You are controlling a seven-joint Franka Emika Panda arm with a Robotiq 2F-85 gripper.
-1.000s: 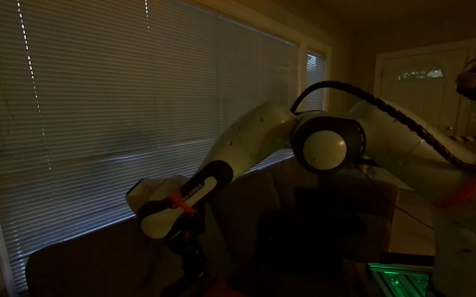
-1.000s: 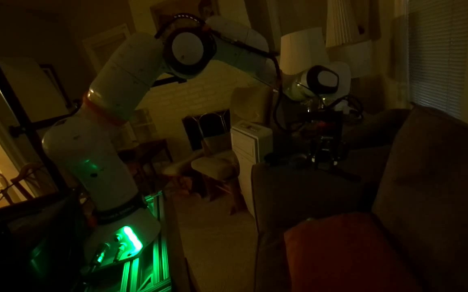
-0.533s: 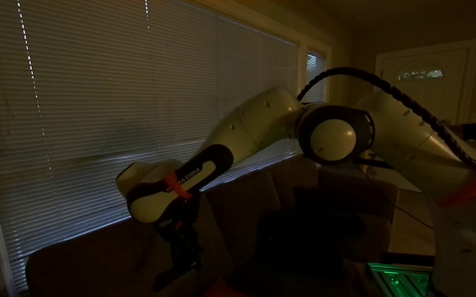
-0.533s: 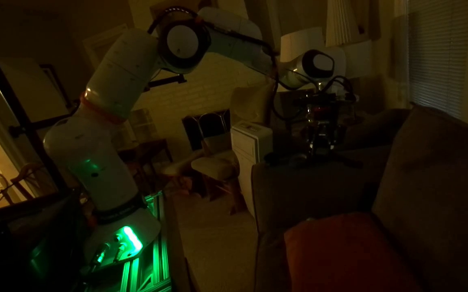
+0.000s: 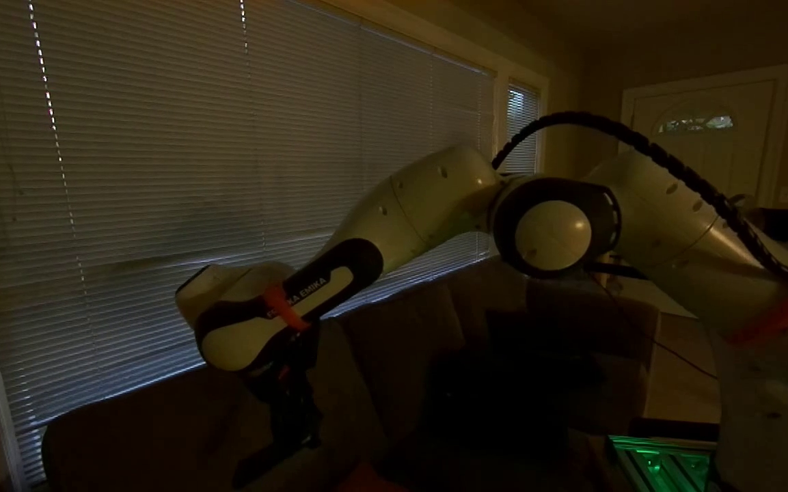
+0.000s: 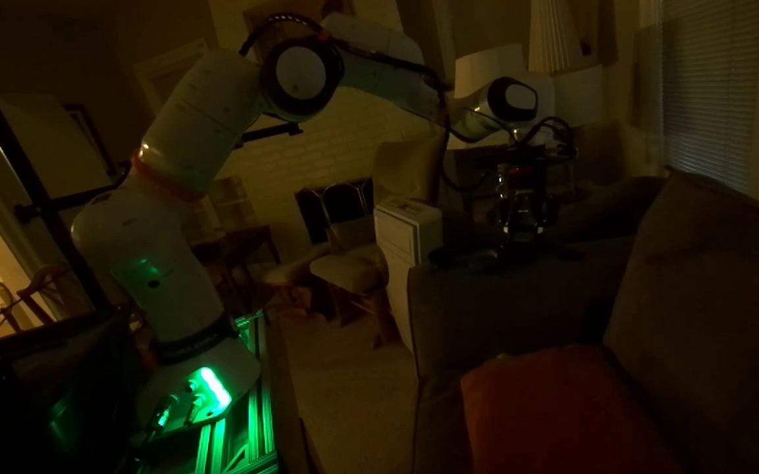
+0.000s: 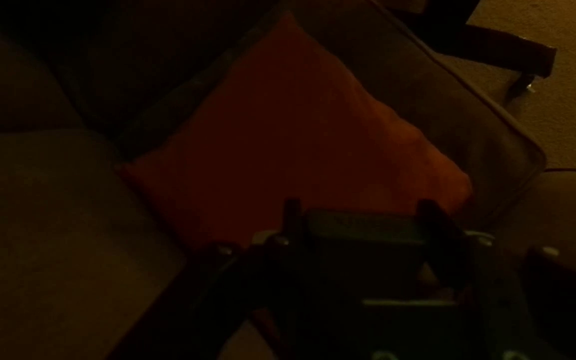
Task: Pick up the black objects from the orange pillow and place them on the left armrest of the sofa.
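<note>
Lifting seemed the step in hand as your pincer [image 7: 359, 215], clamped on a black object [image 7: 367, 229], appeared to hang over the armrest [image 6: 507, 309] of the sofa [image 6: 715, 283], so the next move called for you to keep hold and carry it away.

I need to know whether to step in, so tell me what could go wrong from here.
The gripper holds a long black object that juts out to one side; it may tip or catch on the armrest when lifted. Dark items seem to lie on that armrest too, so carrying this one away could nudge one off. In this dim light, black against the brown sofa is hard to see, so the height could be misjudged.
</note>
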